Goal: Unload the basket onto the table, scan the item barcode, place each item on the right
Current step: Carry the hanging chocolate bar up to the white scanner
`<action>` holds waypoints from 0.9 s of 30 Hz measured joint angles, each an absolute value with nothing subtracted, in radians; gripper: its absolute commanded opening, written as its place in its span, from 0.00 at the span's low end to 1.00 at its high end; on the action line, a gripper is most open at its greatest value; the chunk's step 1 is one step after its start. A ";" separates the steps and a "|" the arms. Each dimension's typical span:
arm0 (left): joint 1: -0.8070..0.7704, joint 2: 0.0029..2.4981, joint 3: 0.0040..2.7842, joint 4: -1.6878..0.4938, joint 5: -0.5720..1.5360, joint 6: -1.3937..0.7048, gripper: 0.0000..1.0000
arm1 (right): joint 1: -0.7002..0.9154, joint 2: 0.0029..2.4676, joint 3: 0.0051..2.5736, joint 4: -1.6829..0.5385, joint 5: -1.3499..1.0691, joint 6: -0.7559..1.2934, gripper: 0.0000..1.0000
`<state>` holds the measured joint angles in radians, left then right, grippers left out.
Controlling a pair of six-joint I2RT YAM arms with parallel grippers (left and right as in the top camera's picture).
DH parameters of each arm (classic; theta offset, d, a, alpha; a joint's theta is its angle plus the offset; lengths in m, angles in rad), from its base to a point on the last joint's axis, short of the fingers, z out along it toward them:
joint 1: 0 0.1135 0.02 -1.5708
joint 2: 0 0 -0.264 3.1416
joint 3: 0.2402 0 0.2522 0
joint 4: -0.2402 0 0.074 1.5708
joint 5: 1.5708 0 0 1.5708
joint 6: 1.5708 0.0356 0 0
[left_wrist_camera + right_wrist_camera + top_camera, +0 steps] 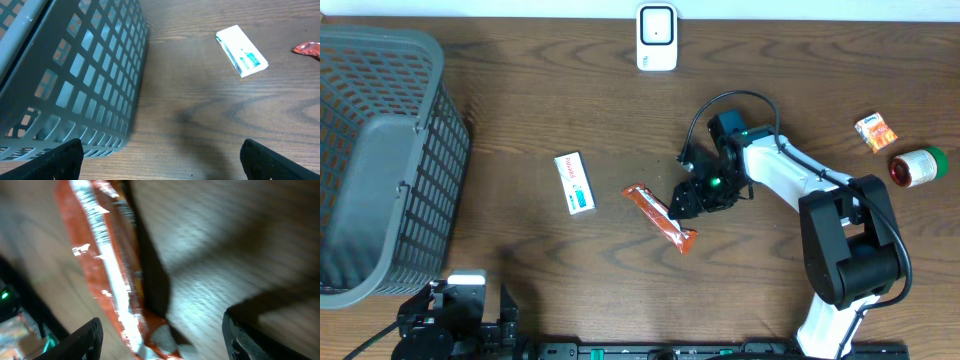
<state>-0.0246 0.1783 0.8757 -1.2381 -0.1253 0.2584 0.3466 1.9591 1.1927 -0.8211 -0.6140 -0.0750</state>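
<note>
An orange snack bar wrapper (659,217) lies flat on the wooden table near the middle. My right gripper (693,200) hangs low over its right end, open, and in the right wrist view the wrapper (107,265) runs between the two dark fingers (82,340) without either one touching it. A white scanner (657,37) stands at the back edge of the table. My left gripper (465,305) rests at the front left, open and empty, with bare wood between its fingers (65,157).
A large grey mesh basket (380,160) fills the left side and stands close to the left gripper. A white and teal box (575,182) lies left of the wrapper. At the far right sit a small orange packet (876,131) and a red-ended can (917,167).
</note>
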 measured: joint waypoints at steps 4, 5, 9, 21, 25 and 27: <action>-0.025 0.178 0.876 -1.238 -0.125 0.258 0.99 | 0.346 1.959 1.188 -0.790 -0.649 -0.100 0.73; -0.025 0.178 0.876 -1.238 -0.125 0.258 0.99 | 0.346 1.959 1.188 -0.785 -0.656 -0.105 0.73; -0.025 0.178 0.876 -1.238 -0.125 0.258 0.99 | 0.349 1.959 1.188 -0.772 -0.667 -0.115 0.73; -0.025 0.178 0.876 -1.238 -0.125 0.258 0.99 | 0.458 2.040 1.196 -0.746 -0.786 -0.137 0.47; -0.025 0.178 0.876 -1.238 -0.125 0.258 0.99 | 0.456 2.059 1.198 -0.783 -0.811 -0.169 0.32; -0.025 0.178 0.876 -1.238 -0.125 0.258 0.99 | 0.455 2.067 1.198 -0.789 -0.804 -0.188 0.17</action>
